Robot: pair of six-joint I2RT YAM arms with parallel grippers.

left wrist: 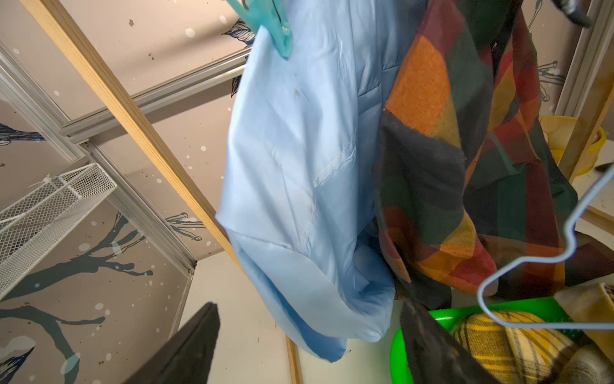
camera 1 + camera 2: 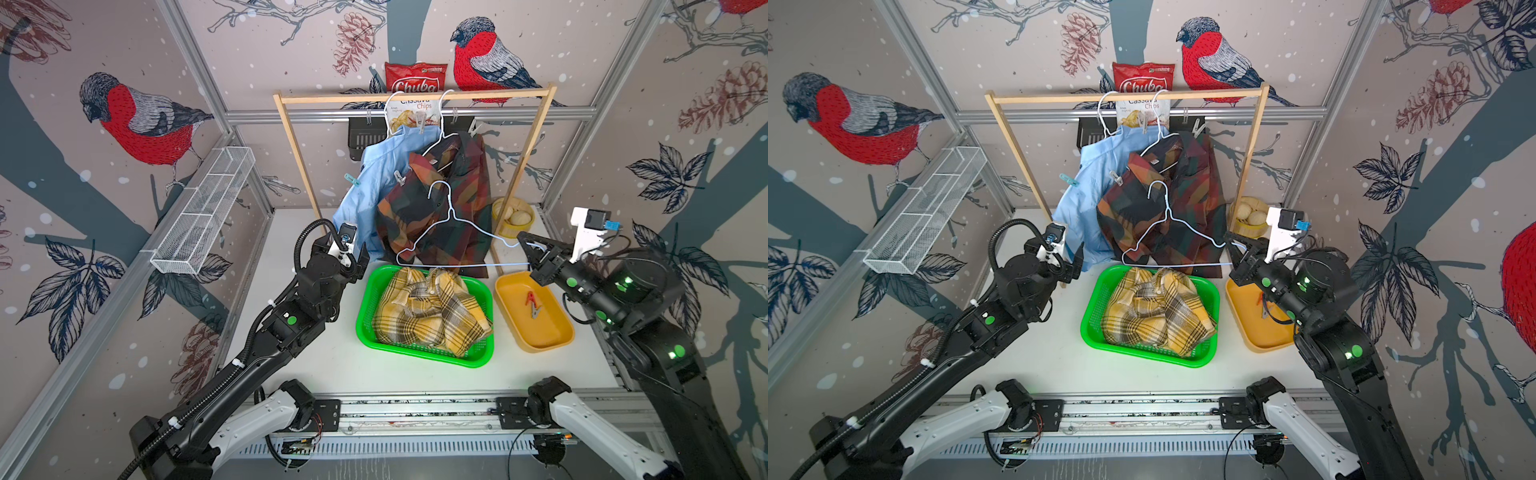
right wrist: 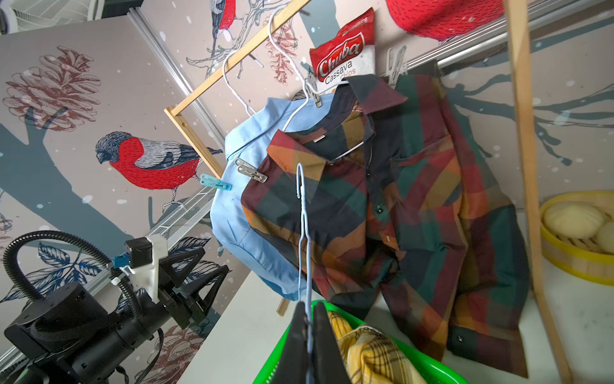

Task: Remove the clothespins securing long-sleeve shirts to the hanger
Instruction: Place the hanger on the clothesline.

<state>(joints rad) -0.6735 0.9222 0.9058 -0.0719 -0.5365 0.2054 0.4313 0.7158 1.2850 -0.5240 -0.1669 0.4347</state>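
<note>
— The blue shirt (image 1: 299, 166) is thin, smooth cloth with a faint sheen. The dark plaid shirt (image 3: 415, 216) looks matt and woven.
— The yellow plaid shirt (image 2: 428, 307) seems softer, a little fuzzy. The green basket (image 2: 365, 320) is glossy plastic with perforated walls.
— The rack (image 2: 332, 99) is bare pale wood, and the wire hanger (image 1: 569, 229) is thin coated wire.
— The teal clothespin (image 3: 215, 183) is translucent plastic. The chip bag (image 3: 345, 56) is shiny foil.
</note>
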